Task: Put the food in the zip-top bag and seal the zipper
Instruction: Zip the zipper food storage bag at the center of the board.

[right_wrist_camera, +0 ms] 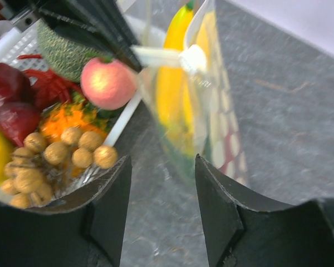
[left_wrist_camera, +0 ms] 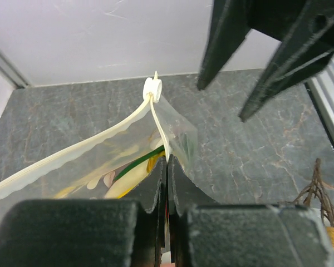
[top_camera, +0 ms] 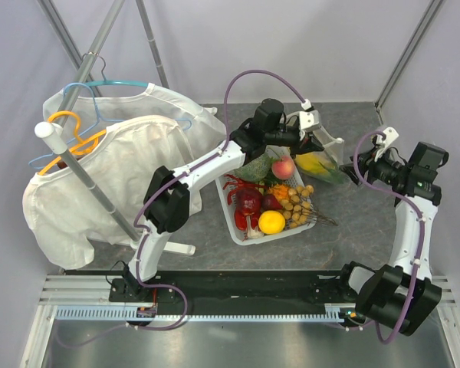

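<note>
1. Overview from above: the zip-top bag (top_camera: 322,165) lies just beside the white basket (top_camera: 238,228), between the left gripper (top_camera: 313,144) and the right gripper (top_camera: 346,175). The finger positions are too small to read here.
2. Left wrist: the fingers are pressed together on the bag's edge, below the zipper (left_wrist_camera: 72,151) and its white piece (left_wrist_camera: 152,88).
3. Right wrist: the fingers stand apart and hold nothing. A banana (right_wrist_camera: 175,83) is inside the bag, and its lower part is blurred.

Btm of zip-top bag (left_wrist_camera: 89,161) behind L fingers (left_wrist_camera: 150,192); banana (right_wrist_camera: 170,83) blurry
</note>
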